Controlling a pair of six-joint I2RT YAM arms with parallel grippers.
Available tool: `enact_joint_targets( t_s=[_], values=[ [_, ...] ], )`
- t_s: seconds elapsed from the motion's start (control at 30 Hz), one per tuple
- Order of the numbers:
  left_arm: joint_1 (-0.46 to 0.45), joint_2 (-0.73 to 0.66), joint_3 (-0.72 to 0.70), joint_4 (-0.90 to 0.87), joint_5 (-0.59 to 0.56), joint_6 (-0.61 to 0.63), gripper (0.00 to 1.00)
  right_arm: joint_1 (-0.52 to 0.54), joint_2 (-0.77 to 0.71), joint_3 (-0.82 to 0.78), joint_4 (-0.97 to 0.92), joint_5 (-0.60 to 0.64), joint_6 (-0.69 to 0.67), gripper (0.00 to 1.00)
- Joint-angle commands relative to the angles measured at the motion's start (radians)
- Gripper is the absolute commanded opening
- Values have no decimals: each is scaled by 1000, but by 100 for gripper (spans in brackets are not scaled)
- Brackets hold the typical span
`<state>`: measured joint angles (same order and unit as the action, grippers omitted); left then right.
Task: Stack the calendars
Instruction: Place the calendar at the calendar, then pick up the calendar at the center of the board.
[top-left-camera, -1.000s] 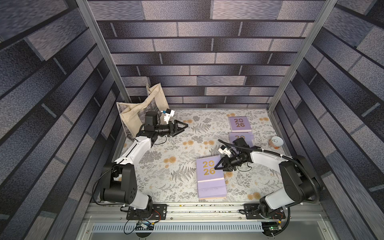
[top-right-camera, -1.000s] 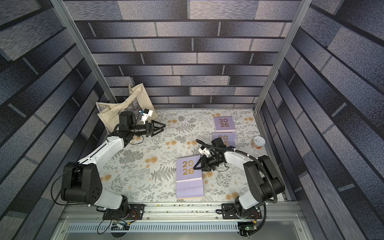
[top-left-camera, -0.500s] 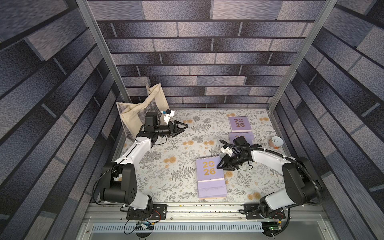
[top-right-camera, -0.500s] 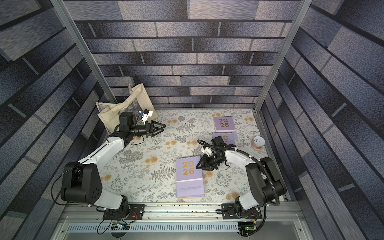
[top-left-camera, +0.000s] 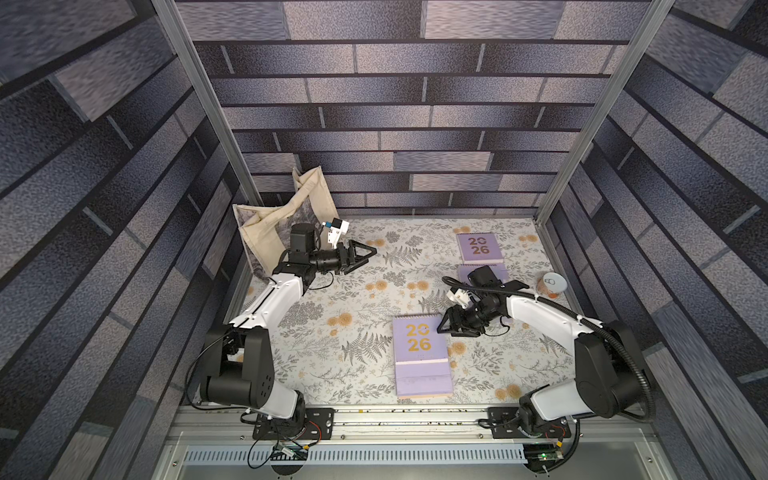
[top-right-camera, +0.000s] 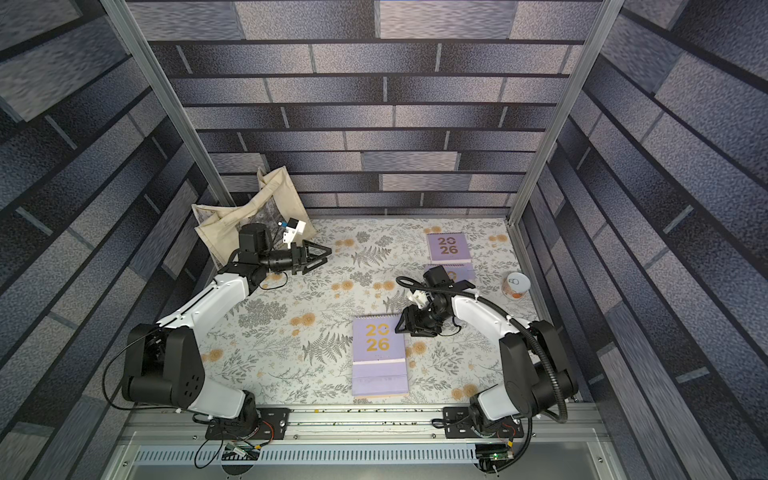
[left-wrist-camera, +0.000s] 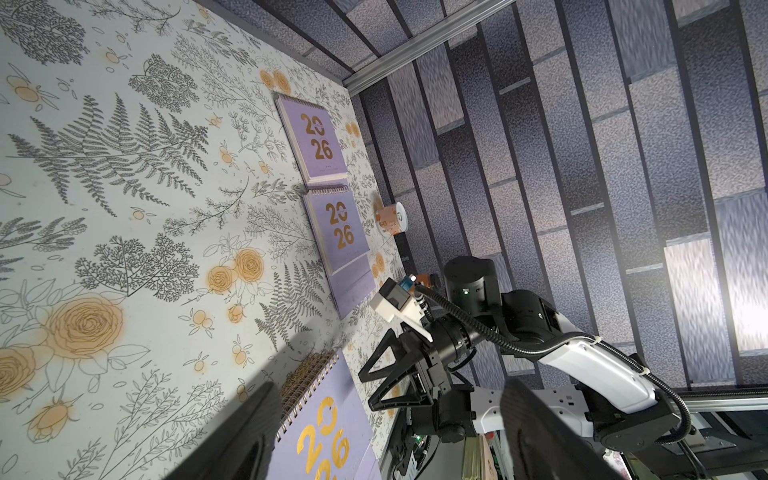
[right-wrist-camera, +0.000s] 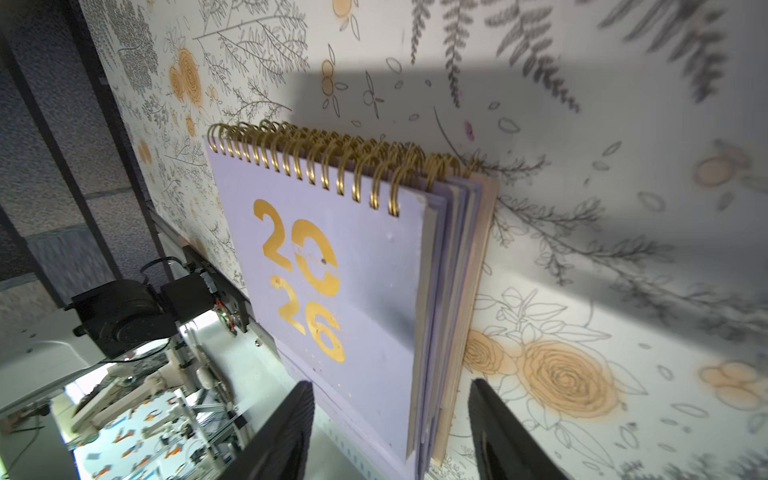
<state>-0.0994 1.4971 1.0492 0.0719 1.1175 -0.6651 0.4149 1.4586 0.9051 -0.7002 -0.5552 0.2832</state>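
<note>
Lilac stack (top-left-camera: 420, 353), two more calendars (top-left-camera: 479, 248) (gold 2026 covers), one tote (top-left-camera: 266, 226)

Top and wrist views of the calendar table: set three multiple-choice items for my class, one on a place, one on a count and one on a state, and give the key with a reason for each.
1. Where is the tote bag?
A. In the far corner on the left arm's side.
B. At the front edge.
C. In the far corner on the right arm's side.

2. How many "2026" covers show in the left wrist view?
A. One.
B. Five.
C. Three.

3. Beside the calendar stack, the right gripper is:
A. shut on it.
B. open, holding nothing.
C. shut on the bag.

Key:
1 A: it slumps against the walls there.
2 C: two lie far off, one near.
3 B: its fingers stand apart, clear of the stack's edge.
</note>
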Motion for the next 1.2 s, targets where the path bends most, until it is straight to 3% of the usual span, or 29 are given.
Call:
enact_joint_targets(
  t_s=[0.0,0.07,0.17,0.27,0.47,0.63,0.93,1.17],
  values=[
    [-20,45,78,-34,-35,22,94,-5,-39,92,-99,158,-34,70],
    [-47,93,143,-102,-82,48,100,-22,-32,138,-100,183,-33,73],
    [-119,175,228,-128,-140,52,100,-73,-13,215,-104,239,-37,80],
    [-194,277,296,-88,-192,5,100,-162,5,258,-111,294,-61,85],
    [-312,479,398,43,-281,-114,100,-338,70,317,-109,312,-111,85],
    [-380,576,439,119,-311,-170,99,-399,132,349,-89,314,-120,85],
    [-483,731,629,63,-354,-139,98,-476,315,477,-85,320,-164,84],
    [-534,782,654,-8,-379,-98,95,-510,399,533,-97,367,-200,84]
  ],
)
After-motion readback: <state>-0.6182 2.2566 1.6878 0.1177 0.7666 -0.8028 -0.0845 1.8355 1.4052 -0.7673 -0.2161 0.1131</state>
